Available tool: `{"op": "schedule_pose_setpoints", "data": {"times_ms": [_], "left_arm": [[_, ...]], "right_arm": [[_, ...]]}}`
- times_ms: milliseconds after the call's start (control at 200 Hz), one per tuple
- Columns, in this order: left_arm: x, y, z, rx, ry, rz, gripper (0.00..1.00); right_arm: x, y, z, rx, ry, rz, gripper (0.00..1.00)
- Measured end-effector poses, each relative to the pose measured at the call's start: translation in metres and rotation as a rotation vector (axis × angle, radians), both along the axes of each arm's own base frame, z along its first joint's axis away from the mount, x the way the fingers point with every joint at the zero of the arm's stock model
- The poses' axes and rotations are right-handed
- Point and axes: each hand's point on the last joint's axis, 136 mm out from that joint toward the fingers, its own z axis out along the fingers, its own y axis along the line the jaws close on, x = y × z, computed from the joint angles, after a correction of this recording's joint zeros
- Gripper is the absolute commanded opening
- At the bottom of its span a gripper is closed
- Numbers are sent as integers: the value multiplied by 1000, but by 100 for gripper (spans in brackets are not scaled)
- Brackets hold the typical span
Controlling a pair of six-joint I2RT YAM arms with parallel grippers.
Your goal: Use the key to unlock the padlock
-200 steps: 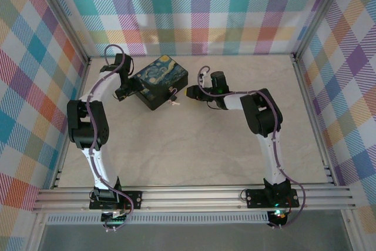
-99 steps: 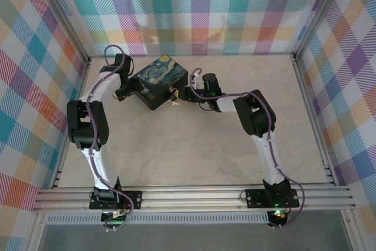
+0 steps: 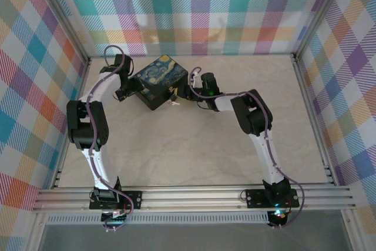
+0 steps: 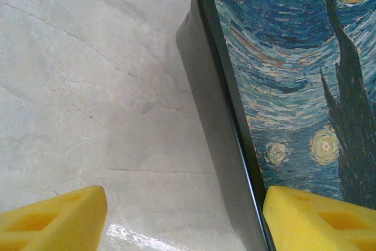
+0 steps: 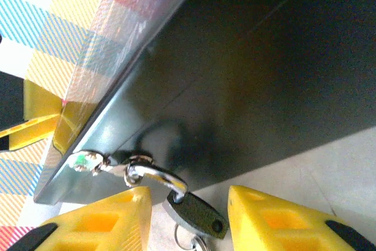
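Right wrist view: with the right gripper [image 5: 189,201] open and empty astride the padlock [image 5: 197,214] hanging from the tin [image 5: 264,74], centre its dark body before closing.

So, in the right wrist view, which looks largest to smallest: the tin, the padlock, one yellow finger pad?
1. tin, by far the largest
2. yellow finger pad, but it is nearest the camera, so its true size is unsure
3. padlock, smallest

The right claw [image 5: 187,220] has slid left (jaws apart) until it straddles the padlock [image 5: 197,214].
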Motion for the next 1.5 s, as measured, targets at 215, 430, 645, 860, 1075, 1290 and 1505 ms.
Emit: {"op": "schedule_pose_setpoints", "data": {"times_ms": [215, 430, 645, 860, 1075, 1290, 1505], "left_arm": [[0, 0, 0, 0, 0, 0, 71], [0, 0, 0, 0, -1, 0, 71], [1, 0, 1, -1, -5, 0, 71], [1, 0, 0, -3, -7, -1, 71], [2, -1, 0, -4, -14, -1, 71], [3, -2, 1, -8, -19, -3, 71], [4, -3, 1, -17, -21, -6, 71]], "right_arm": [[4, 5, -6, 16, 21, -17, 30], [6, 9, -7, 54, 27, -25, 21], [12, 10, -1, 117, 30, -59, 12], [17, 5, 4, 187, 35, -123, 6], [19, 0, 6, 217, 36, -159, 5], [20, -5, 8, 246, 26, -192, 4], [20, -9, 9, 280, 31, -231, 3]]}}
